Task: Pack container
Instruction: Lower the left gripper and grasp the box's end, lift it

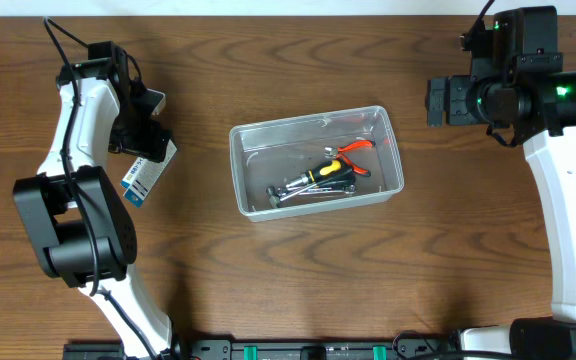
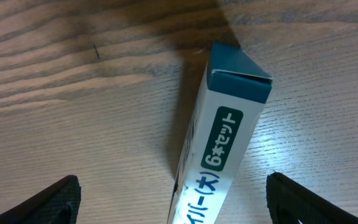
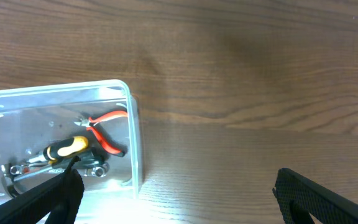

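on the left, the small box (image 2: 229, 143) is not packed yet. the left gripper (image 2: 173, 191) is wide open around it, not touching. in the middle sits the container (image 1: 236, 175), with red pliers (image 1: 353, 150) and a yellow screwdriver (image 1: 323, 172) already inside. the right gripper (image 3: 179, 186) is wide open too, and holds nothing.

The container (image 1: 239, 170) is a clear, see-through plastic rectangular bin with rounded corners and a raised rim; it stands upright and open-topped on the wooden tabletop (image 1: 288, 290), just toward 3 o'clock of the middle in the overhead view; its long sides run roughly from 9 to 3 o'clock, the 3 o'clock end turned slightly toward 2; inside, hand tools (image 1: 318, 182) lie heaped toward its 6 o'clock wall: red-handled pliers (image 1: 356, 150), a yellow-and-black handle (image 1: 325, 172), silver wrenches (image 1: 293, 190)
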Robot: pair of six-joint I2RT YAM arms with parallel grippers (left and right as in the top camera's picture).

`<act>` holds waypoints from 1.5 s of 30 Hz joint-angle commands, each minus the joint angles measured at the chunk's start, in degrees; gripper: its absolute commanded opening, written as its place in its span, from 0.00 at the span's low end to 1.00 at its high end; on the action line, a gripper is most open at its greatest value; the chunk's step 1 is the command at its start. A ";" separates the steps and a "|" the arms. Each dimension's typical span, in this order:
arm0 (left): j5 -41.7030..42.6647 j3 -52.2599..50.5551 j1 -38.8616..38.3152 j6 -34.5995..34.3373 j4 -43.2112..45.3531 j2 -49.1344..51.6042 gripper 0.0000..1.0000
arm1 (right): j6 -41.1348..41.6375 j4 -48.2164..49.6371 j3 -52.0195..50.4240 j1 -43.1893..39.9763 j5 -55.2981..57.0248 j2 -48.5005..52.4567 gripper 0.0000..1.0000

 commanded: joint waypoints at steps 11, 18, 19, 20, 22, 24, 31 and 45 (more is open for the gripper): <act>4.22 -0.31 0.33 3.43 -0.74 4.09 0.84 | 0.76 -0.02 0.15 -0.13 -0.02 0.22 0.99; 6.62 -0.31 0.31 4.20 0.33 4.22 0.84 | 0.76 -0.02 0.15 -0.13 -0.02 0.22 0.99; 6.80 -0.31 0.33 4.20 0.39 4.33 0.83 | 0.76 -0.02 0.15 -0.13 -0.02 0.22 0.99; 6.82 -0.31 0.33 4.20 0.52 4.48 0.83 | 0.76 -0.02 0.15 -0.13 -0.02 0.22 0.99; 6.80 -0.31 0.31 4.20 0.55 4.81 0.84 | 0.76 -0.02 0.15 -0.13 -0.02 0.22 0.99; 6.80 -0.31 0.33 4.20 0.55 5.18 0.84 | 0.76 -0.02 0.15 -0.13 -0.02 0.22 0.99; 6.82 -0.31 0.31 4.35 0.48 7.23 0.83 | 0.76 -0.02 0.15 -0.13 -0.02 0.22 0.99; 6.80 -0.31 0.31 4.33 0.96 7.74 0.21 | 0.76 -0.02 0.15 -0.13 -0.02 0.22 0.99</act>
